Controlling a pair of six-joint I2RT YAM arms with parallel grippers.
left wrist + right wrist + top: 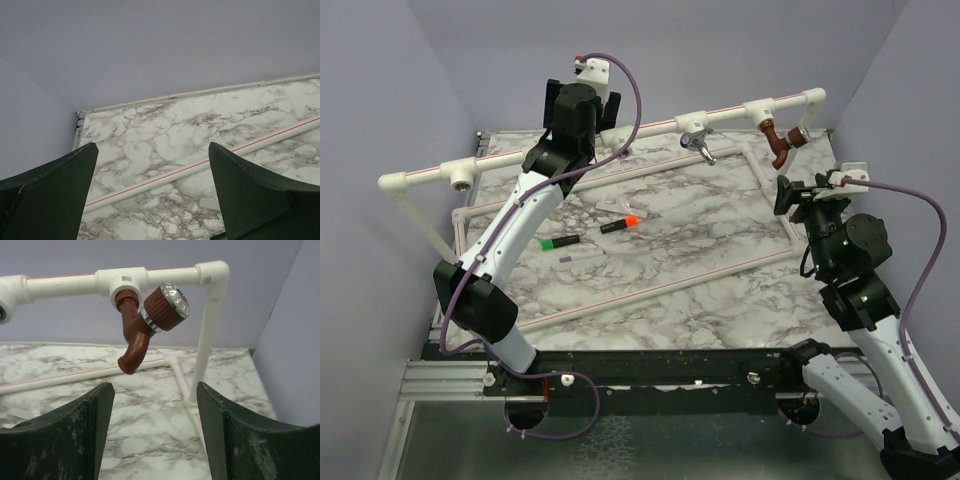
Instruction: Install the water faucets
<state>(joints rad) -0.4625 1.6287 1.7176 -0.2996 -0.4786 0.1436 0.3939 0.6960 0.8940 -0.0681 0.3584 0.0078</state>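
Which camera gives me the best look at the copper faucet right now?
Right wrist: the copper faucet hangs close and unobstructed from its tee fitting. Top external shows it small, far right. Left wrist misses it.

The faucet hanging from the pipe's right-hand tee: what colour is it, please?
The faucet is reddish-brown, copper-coloured; the right wrist view shows it best.

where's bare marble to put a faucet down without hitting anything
Bare marble lies right of the orange-capped marker, up to the low side pipe, and in the near strip below the front low pipe. Crowded: around the green-capped marker by the left arm, and the copper faucet.
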